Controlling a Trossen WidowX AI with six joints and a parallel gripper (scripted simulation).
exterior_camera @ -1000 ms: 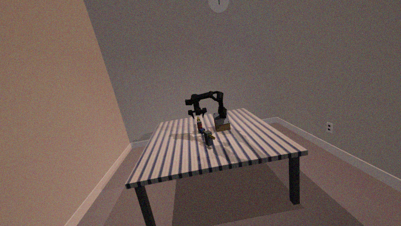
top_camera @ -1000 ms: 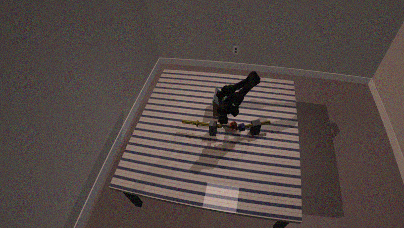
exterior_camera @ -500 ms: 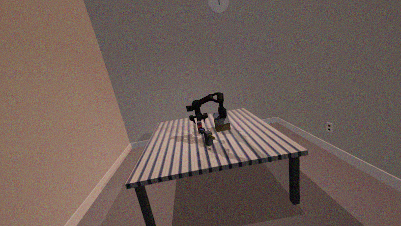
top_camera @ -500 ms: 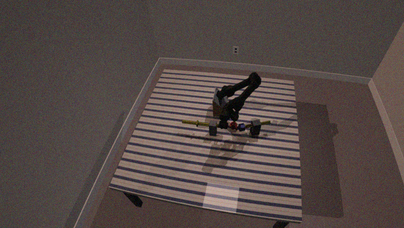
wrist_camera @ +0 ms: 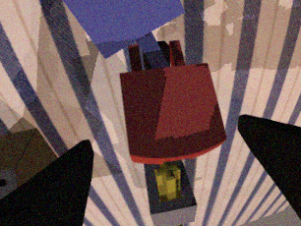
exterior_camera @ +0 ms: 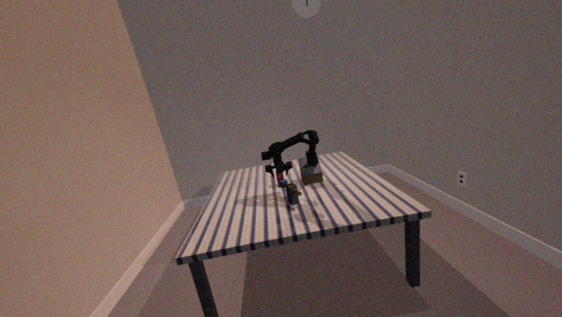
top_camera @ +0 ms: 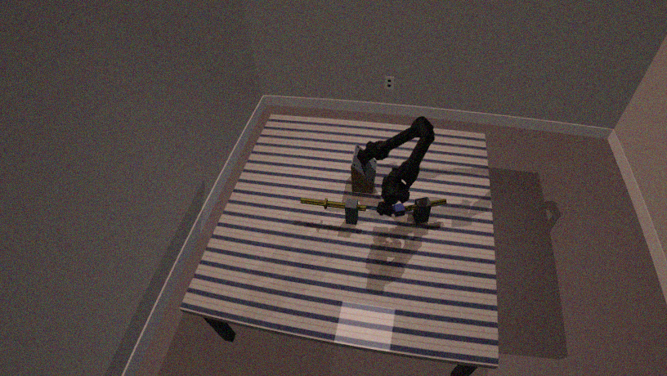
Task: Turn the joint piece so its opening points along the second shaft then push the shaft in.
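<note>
The red joint piece [wrist_camera: 172, 108] [exterior_camera: 279, 177] hangs beyond a blue piece [top_camera: 398, 209] [exterior_camera: 283, 182] [wrist_camera: 130, 22] on the end of the fixed shaft [top_camera: 438, 203] [exterior_camera: 297, 191], which sits in a dark block [top_camera: 422, 212] [exterior_camera: 292, 196]. In the top view the gripper hides the joint piece. The second shaft [top_camera: 312, 201] [wrist_camera: 168, 183], yellow with a collar, passes through a grey block [top_camera: 351, 213] [wrist_camera: 173, 217] at left. My gripper [wrist_camera: 167, 134] [exterior_camera: 279, 175] is open, its fingers on either side of the joint piece with gaps visible in the wrist view. The joint's opening is not visible.
The arm's base stands on a brown-sided box [top_camera: 362, 181] [exterior_camera: 312, 179] behind the shafts. Both blocks stand on the striped table [top_camera: 279, 270] [exterior_camera: 244, 232]. A bright patch [top_camera: 364, 325] lies at the table's front edge in the top view.
</note>
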